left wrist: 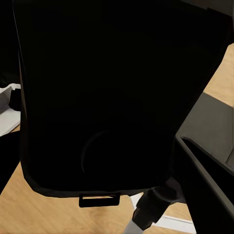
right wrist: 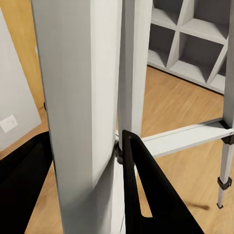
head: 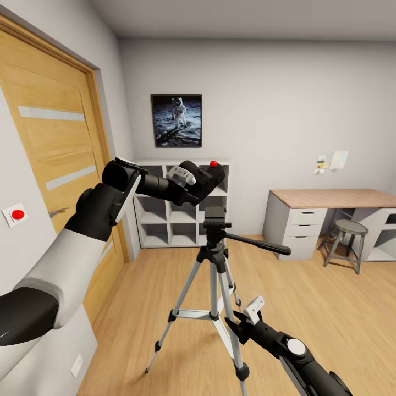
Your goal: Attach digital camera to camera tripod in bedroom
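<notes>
Left gripper (head: pixel 190 181) clamps small black boxy digital camera (head: pixel 209 179) (red button on top) just above black head of silver-legged camera tripod (head: pixel 215 258), likely lining up mount; right gripper (head: pixel 245 313) closed around tripod leg, probably steadying it

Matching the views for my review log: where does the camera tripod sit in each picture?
Head view: camera tripod stands at centre, on the wood floor.
Left wrist view: a leg top pokes out at the bottom edge, under the dark digital camera.
Right wrist view: legs fill the foreground.
Shared landmark: white cube shelves.
</notes>
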Tool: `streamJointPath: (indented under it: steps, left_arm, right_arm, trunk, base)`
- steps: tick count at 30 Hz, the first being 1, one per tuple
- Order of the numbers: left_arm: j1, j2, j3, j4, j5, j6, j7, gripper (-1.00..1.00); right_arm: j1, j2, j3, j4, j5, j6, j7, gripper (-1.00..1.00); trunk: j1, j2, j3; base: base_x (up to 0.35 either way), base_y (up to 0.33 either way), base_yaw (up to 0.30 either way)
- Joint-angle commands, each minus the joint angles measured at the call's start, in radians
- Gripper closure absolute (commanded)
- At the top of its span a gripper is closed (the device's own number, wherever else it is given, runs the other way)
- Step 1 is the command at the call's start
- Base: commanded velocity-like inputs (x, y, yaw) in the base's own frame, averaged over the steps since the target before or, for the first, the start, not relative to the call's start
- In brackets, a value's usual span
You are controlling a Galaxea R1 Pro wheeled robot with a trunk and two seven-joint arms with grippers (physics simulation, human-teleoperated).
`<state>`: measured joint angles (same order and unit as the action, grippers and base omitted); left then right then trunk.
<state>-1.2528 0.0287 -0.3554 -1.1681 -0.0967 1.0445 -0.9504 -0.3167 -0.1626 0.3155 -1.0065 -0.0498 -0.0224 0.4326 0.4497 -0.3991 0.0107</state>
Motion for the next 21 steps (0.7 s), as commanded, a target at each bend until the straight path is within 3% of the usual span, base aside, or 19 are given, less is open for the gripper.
streamJointPath:
  steps: [1, 21]
  left_arm:
    - [0.0, 0.0, 0.0, -0.001, -0.009, 0.003, -0.01, 1.0]
    - [0.0, 0.0, 0.0, -0.001, -0.009, 0.003, -0.01, 1.0]
  right_arm:
    - [-0.001, -0.001, 0.002, 0.0, -0.01, -0.002, 0.0, 1.0]
    - [-0.001, 0.003, 0.002, 0.012, -0.01, -0.003, 0.003, 1.0]
  trunk:
    - [0.0, -0.001, 0.0]
    - [0.0, -0.001, 0.0]
  base:
    - [0.0, 0.0, 0.0]
    - [0.0, 0.0, 0.0]
